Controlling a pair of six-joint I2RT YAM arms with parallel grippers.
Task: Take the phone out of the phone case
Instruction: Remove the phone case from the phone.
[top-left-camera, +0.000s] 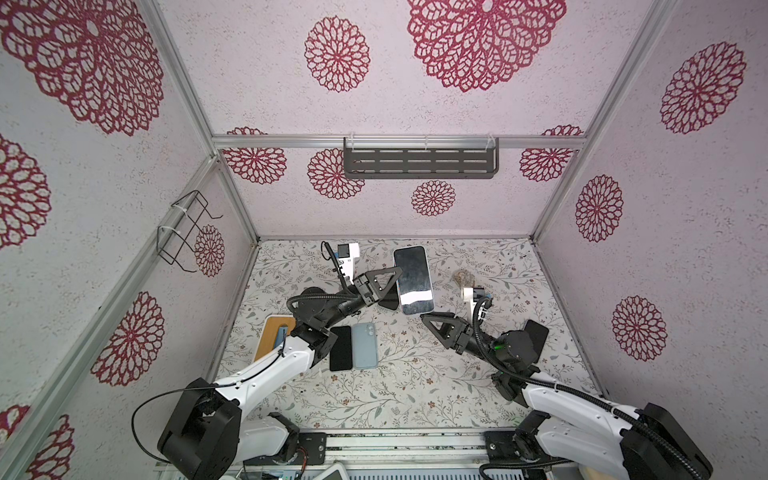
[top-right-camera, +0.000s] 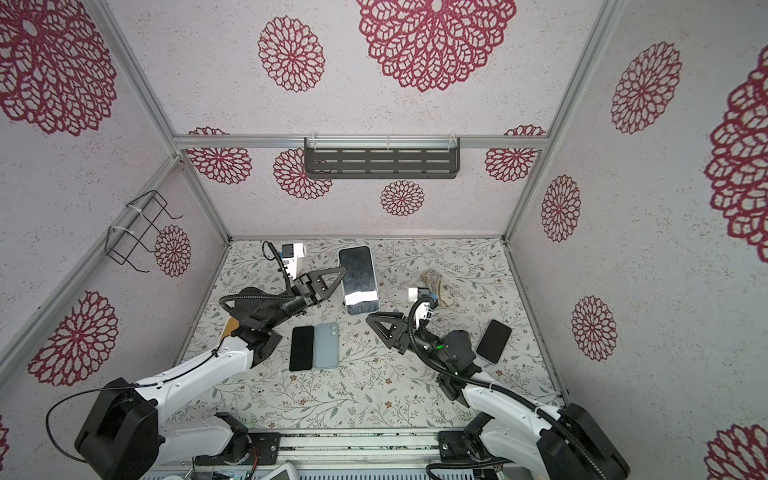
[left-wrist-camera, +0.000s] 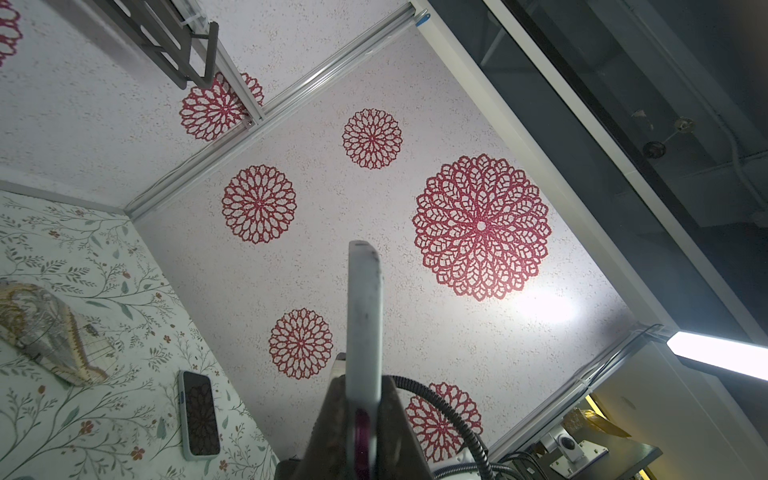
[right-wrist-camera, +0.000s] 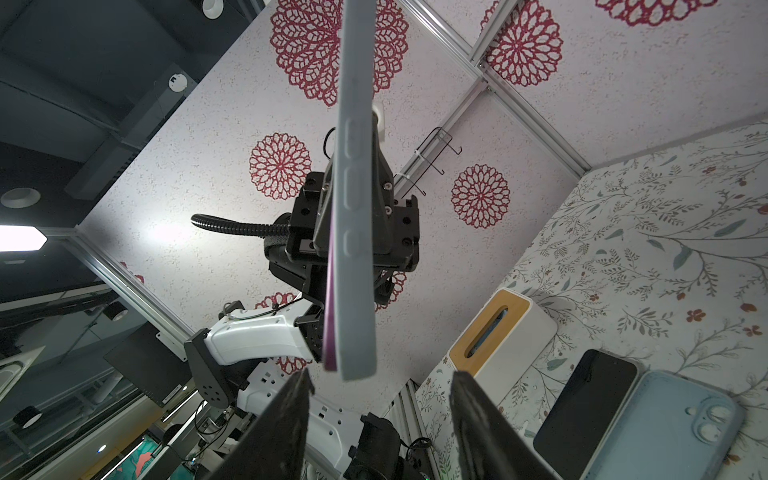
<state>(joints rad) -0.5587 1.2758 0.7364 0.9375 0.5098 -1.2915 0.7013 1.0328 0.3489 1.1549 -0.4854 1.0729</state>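
The phone (top-left-camera: 413, 280) hangs in the air above the table, its dark screen facing up in both top views, and it sits inside a pale grey phone case (left-wrist-camera: 365, 324). My left gripper (top-left-camera: 397, 274) is shut on one long side of the cased phone. A magenta edge of the phone (left-wrist-camera: 362, 432) shows between its fingers. My right gripper (top-left-camera: 424, 318) is open just short of the phone's near end. In the right wrist view that end of the case (right-wrist-camera: 357, 357) lies a little beyond the fingertips (right-wrist-camera: 301, 399), touching neither.
On the table (top-left-camera: 415, 395) lie a black phone (top-left-camera: 340, 348) beside a light blue case (top-left-camera: 365, 345). Another dark phone (top-right-camera: 493, 340) is by the right arm, and a clear patterned case (top-right-camera: 436, 286) is farther back. A white box with a wooden top (top-left-camera: 274, 336) stands by the left wall.
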